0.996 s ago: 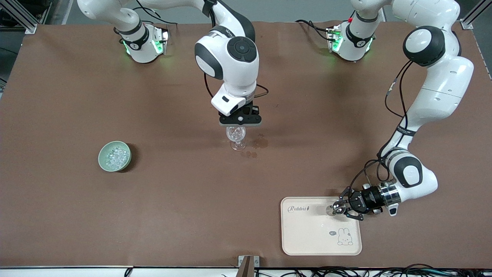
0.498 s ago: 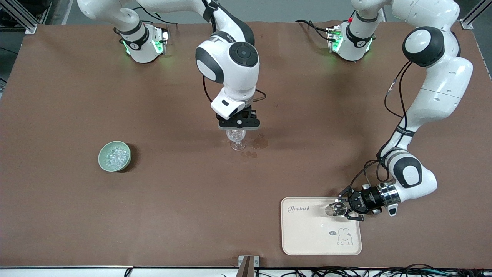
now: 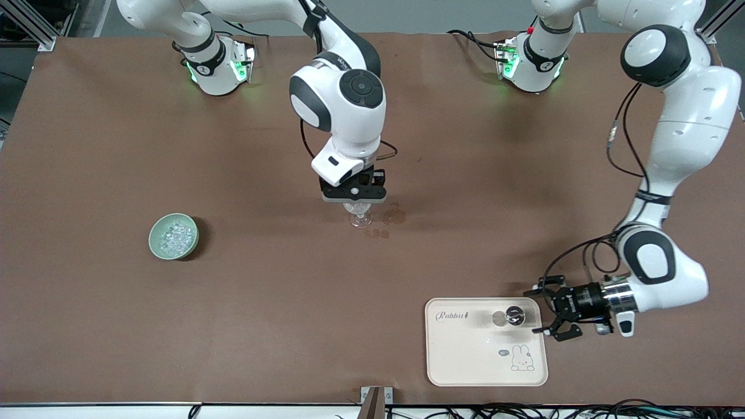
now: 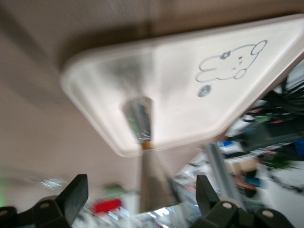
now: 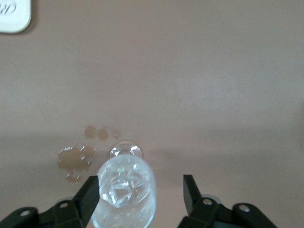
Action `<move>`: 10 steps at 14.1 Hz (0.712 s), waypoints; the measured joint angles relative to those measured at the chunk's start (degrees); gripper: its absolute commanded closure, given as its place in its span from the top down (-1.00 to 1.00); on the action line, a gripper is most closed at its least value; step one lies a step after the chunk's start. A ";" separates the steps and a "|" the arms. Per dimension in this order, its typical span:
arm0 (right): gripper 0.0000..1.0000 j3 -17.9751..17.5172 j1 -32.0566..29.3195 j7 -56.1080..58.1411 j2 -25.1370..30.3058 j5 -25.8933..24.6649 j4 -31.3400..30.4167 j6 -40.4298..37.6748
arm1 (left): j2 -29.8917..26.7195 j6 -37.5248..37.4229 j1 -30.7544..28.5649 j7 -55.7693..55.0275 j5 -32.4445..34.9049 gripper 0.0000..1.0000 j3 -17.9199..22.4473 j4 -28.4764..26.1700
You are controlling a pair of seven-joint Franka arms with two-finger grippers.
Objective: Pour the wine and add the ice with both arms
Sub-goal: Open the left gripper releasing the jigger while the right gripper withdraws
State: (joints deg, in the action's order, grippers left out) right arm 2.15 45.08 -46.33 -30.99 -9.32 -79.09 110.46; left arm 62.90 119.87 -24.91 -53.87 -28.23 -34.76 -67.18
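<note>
Now the right tool (image 3: 353, 201) hangs released over the wine glass (image 3: 360, 216); the left tool (image 3: 552, 309) gapes beside the "Rabbit" tray (image 3: 465, 361).

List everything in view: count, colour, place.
Wine glass: one, clear, mid-table, ice lumps inside, under the right gripper.
Bowl: one, pale green, toward the right arm's end, holding ice.
Tray: one, cream with rabbit print, nearest the front camera.
Jigger: one, shiny silver metal, upright on the tray.
Stains: several, brown, beside the wine glass.
Right gripper: one, black, open, over the wine glass.
Left gripper: one, black, open, beside the jigger.
</note>
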 measured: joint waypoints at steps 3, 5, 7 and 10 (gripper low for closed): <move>1.00 0.21 -4.66 0.56 3.29 0.00 0.34 0.02 | -4.91 -8.02 -1.28 0.92 13.08 1.00 -0.40 0.19; 1.00 0.25 -7.66 1.80 5.89 0.00 0.27 -0.69 | -8.96 -13.46 -1.32 3.87 17.74 1.00 -1.04 0.33; 1.00 0.29 -10.72 7.32 8.21 0.00 -0.61 -1.61 | -13.11 -17.78 -1.21 8.85 21.90 1.00 -1.37 0.33; 1.00 0.34 -17.24 14.84 11.98 0.61 -4.02 -1.77 | -18.93 -22.86 -1.10 17.72 28.39 1.00 -1.54 0.25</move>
State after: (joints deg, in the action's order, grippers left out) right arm 2.48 27.85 -31.49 -19.01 -8.72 -83.11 108.69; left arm 43.97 97.01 -26.01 -36.15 0.16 -36.30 -66.93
